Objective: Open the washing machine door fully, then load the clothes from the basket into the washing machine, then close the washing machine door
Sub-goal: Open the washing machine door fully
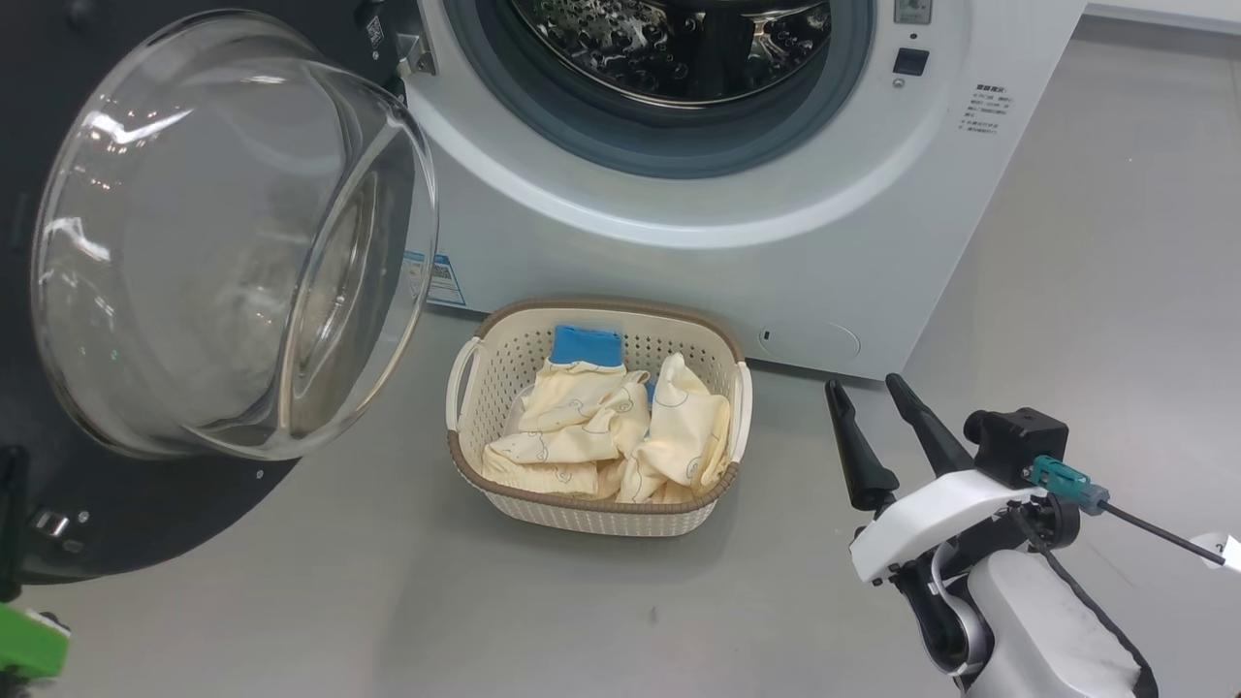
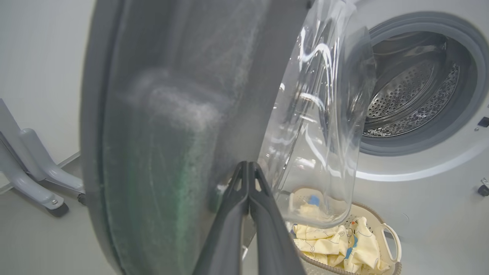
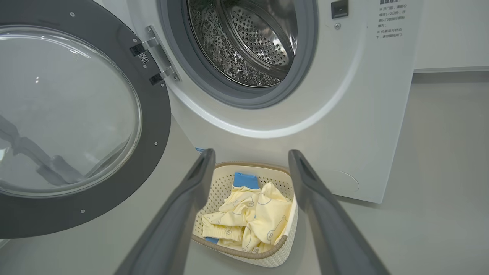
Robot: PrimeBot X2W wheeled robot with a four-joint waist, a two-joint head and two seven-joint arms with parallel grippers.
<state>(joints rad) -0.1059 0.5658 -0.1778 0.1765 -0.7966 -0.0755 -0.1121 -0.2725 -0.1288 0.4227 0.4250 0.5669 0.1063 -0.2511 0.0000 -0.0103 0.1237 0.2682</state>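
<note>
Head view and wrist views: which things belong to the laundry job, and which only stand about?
Job: washing machine, door, basket, clothes, open right pincer, shut left pincer.
Standing about: grey wheeled stand, green object at the picture's lower left corner.

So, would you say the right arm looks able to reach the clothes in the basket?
Probably yes: the right gripper is open to the right of the basket, the clothes lie uncovered in it, and the washing machine door stands off to the left, out of the way.
</note>
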